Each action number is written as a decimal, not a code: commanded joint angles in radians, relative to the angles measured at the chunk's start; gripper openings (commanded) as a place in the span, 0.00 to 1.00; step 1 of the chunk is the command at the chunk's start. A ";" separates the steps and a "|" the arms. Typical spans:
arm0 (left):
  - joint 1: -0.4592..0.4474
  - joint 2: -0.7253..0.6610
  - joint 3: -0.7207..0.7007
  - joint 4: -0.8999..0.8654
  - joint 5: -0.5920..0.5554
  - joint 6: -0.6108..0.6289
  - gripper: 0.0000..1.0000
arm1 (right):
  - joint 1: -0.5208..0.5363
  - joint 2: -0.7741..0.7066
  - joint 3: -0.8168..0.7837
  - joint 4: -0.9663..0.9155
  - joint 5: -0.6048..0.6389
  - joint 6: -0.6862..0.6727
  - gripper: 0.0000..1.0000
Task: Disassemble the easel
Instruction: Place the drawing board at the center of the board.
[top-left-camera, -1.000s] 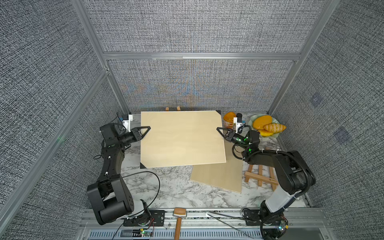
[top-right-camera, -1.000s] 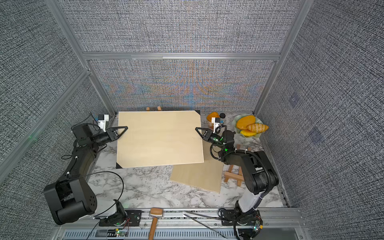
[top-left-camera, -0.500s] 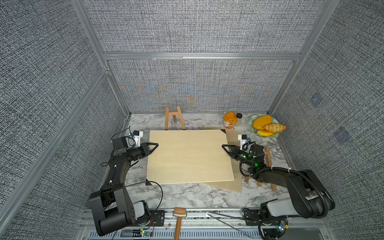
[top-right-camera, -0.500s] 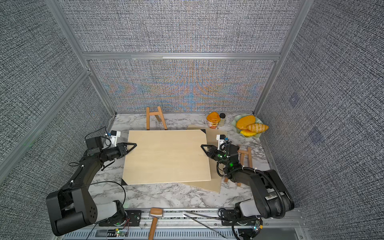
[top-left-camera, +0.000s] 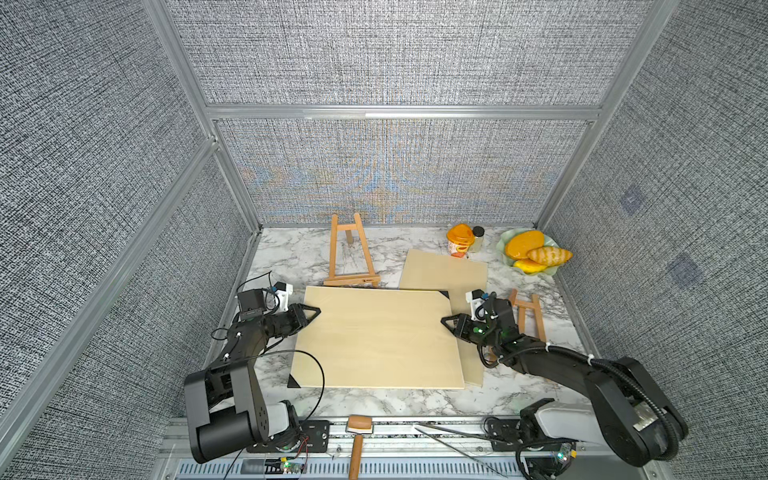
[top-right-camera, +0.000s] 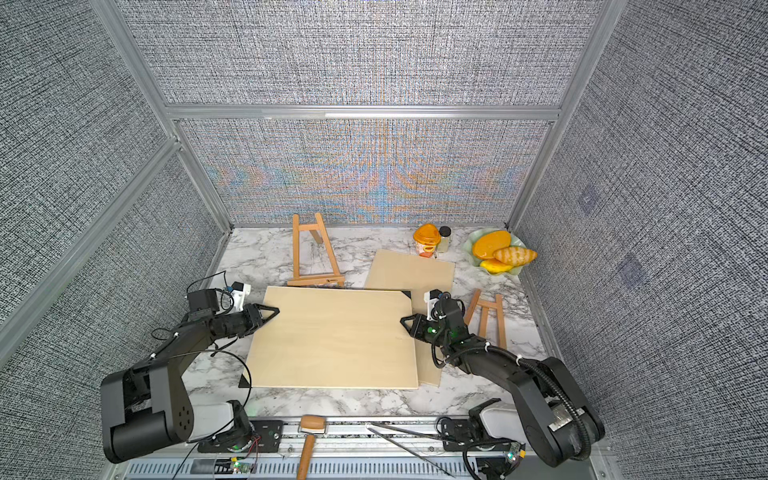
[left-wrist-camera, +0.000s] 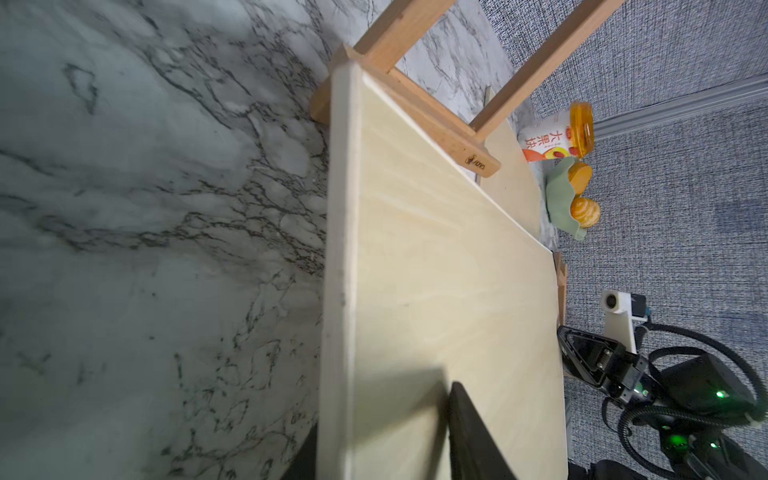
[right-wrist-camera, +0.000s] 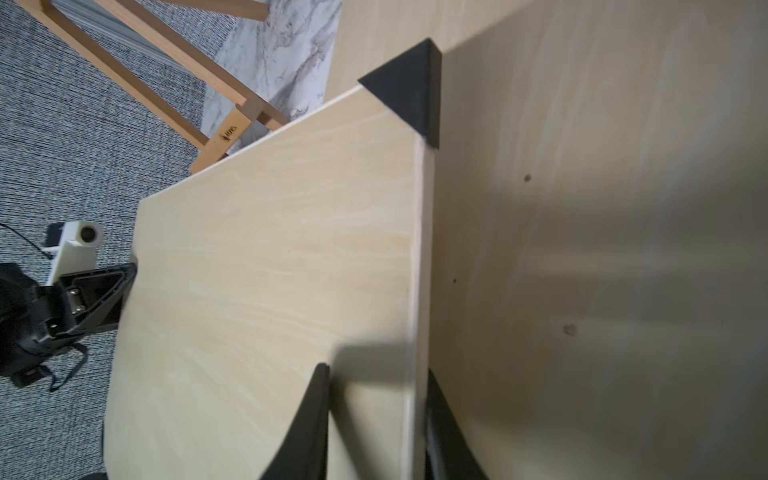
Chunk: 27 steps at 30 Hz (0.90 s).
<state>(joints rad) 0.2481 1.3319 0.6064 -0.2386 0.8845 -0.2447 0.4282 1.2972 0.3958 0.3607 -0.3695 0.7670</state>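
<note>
The wooden easel (top-left-camera: 351, 253) (top-right-camera: 313, 254) stands at the back of the marble table, bare. In front of it a large pale board (top-left-camera: 376, 336) (top-right-camera: 332, 338) with black corner caps is held a little above the table, its right edge over a smaller board (top-left-camera: 444, 270). My left gripper (top-left-camera: 316, 311) (left-wrist-camera: 382, 415) is closed on the large board's left edge, holding it. At the right edge my right gripper (top-left-camera: 444, 321) (right-wrist-camera: 376, 370) is likewise closed on the board.
A small easel (top-left-camera: 528, 316) lies by the right arm. At the back right stand an orange-lidded cup (top-left-camera: 460, 240), a small jar (top-left-camera: 478, 237) and a green bowl (top-left-camera: 508, 241) of fruit. A hammer (top-left-camera: 357, 440) and a thin metal rod (top-left-camera: 453, 440) rest on the front rail.
Both arms brought the large board down and forward from in front of the easel toward the table, uncovering the easel. Both grippers' jaws have come slightly apart, still around the board's edges.
</note>
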 joint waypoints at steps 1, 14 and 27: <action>-0.039 0.020 0.003 -0.028 -0.053 0.147 0.03 | 0.061 0.012 0.034 0.136 -0.323 -0.206 0.00; -0.043 0.218 0.091 -0.182 -0.236 0.131 0.03 | 0.095 0.108 0.157 0.038 -0.281 -0.224 0.00; -0.018 0.328 0.118 -0.219 -0.370 0.086 0.15 | 0.146 0.266 0.265 0.084 -0.272 -0.214 0.00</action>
<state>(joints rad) 0.2504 1.6474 0.7467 -0.1619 0.8139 -0.1532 0.5285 1.5475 0.6338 0.1539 -0.1555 0.5632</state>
